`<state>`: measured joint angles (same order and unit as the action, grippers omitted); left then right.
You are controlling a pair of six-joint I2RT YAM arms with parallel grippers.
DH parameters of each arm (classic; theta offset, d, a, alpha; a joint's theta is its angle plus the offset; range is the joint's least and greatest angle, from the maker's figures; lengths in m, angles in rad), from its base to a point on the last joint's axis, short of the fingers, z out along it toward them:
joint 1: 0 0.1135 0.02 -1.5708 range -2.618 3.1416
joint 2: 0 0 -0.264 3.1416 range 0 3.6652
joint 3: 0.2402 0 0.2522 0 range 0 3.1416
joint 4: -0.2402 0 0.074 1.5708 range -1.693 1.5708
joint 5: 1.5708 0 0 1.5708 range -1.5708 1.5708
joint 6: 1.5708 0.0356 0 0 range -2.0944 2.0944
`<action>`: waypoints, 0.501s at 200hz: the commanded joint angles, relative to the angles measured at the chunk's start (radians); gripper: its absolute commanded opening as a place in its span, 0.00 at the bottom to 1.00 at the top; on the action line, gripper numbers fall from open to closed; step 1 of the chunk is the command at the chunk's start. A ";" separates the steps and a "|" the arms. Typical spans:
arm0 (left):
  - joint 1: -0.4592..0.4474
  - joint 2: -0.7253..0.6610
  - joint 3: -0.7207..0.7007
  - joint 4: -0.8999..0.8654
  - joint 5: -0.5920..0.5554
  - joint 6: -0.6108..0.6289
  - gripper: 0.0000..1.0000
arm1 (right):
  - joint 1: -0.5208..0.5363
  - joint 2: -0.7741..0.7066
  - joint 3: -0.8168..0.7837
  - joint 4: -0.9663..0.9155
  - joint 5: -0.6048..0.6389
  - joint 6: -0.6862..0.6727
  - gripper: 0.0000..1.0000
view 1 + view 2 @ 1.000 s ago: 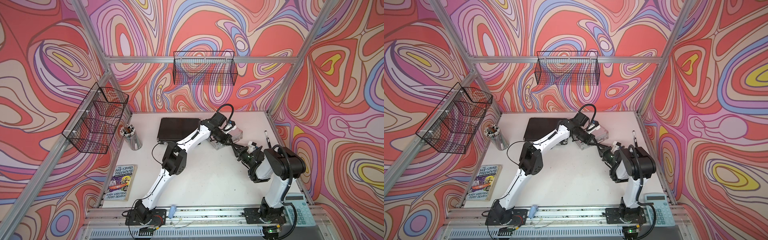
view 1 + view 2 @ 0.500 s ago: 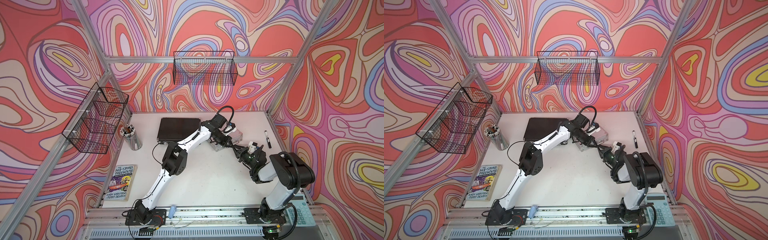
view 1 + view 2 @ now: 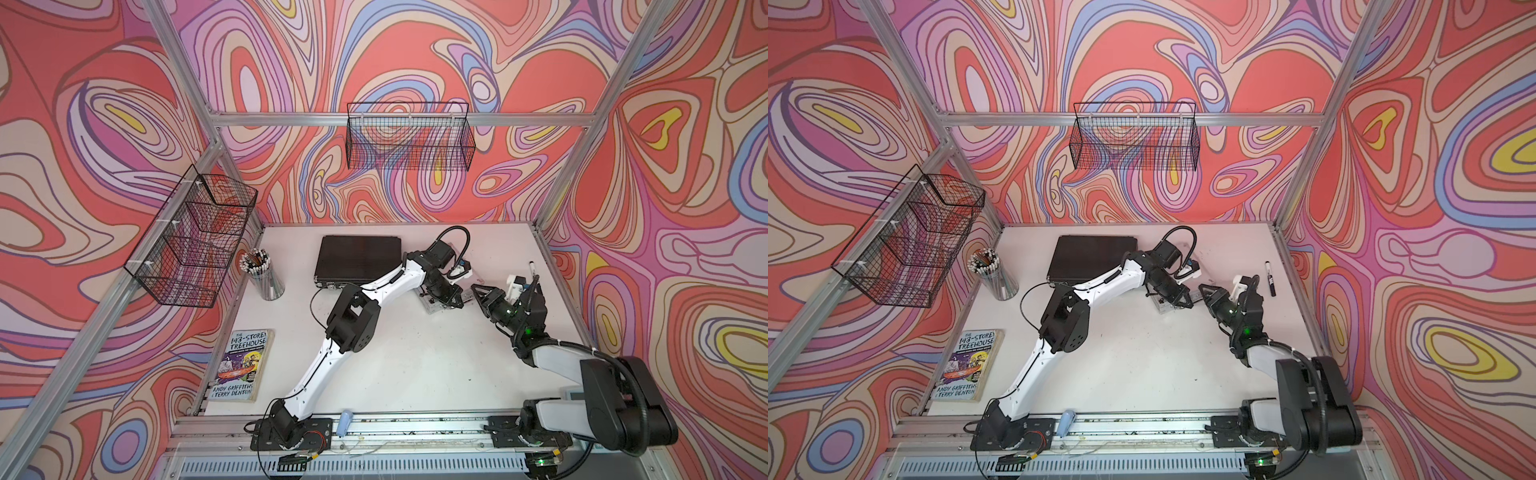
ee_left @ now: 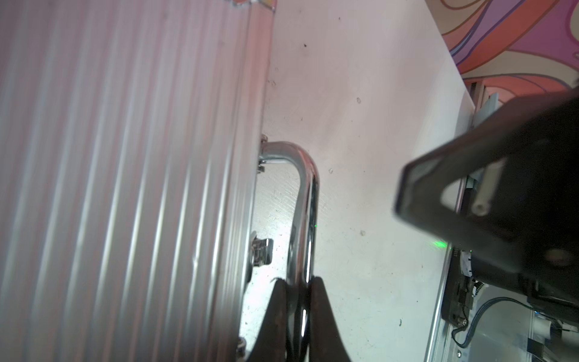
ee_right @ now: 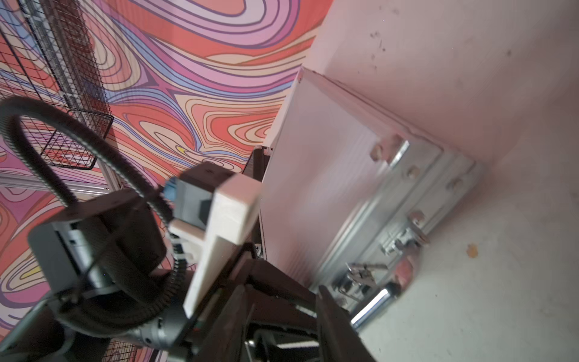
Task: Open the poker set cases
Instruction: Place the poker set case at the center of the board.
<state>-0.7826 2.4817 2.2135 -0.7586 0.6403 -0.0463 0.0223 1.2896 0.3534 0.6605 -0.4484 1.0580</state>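
The silver case (image 4: 125, 188) lies flat on the worktop (image 3: 415, 365), right of centre toward the far edge. It sits just right of the black case (image 3: 358, 258), which lies shut. The left hand (image 4: 298, 282) is pinching the chrome handle (image 4: 308, 194) on the silver case's near-right side, its fingers pressed tight around the bar. The right hand (image 3: 478, 293) hovers just right of that handle with its fingers spread, touching nothing I can make out.

The step looks to be freeing the latch (image 4: 260, 250) (the lid seems closed). To do it well, use the left pinch only as an anchor, without tugging, so the case cannot slide. Bring one right fingertip under the latch tab and flip it outward. Approach slowly, since the two hands sit very near each other.
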 commanded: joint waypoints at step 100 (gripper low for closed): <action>-0.034 -0.037 -0.041 -0.004 -0.048 0.058 0.05 | -0.075 0.082 0.088 -0.410 0.021 -0.128 0.47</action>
<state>-0.8112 2.4832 2.1883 -0.7616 0.5831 -0.0032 -0.0517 1.3666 0.4217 0.2951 -0.4366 0.9428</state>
